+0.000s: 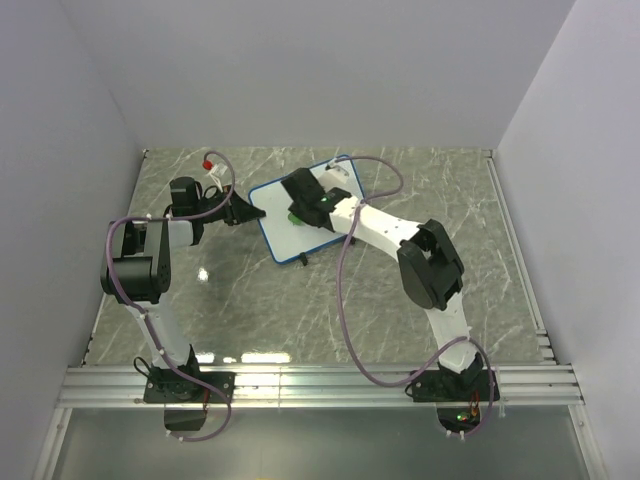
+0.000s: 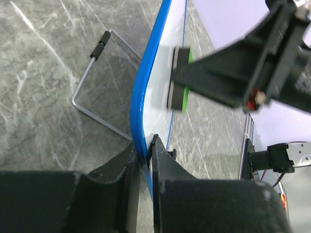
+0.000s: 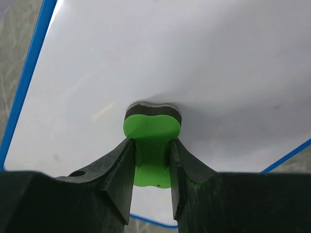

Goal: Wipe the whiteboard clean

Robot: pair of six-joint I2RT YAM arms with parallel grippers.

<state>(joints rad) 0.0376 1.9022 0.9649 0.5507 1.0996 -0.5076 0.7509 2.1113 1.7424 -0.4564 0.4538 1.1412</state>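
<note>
Seeing whiteboard on grey marble table, far side of centre, skewed to the table edges and propped on wire stand, with left gripper clamped tight on the blue frame at the board's left edge. Seeing right gripper pinched narrow on green eraser, dark felt face pressed against the white surface near the board's middle, right arm lying across the board's right side and covering part of it from above. Noting small red-capped part of the left arm's own wrist cabling, apart from the board.
</note>
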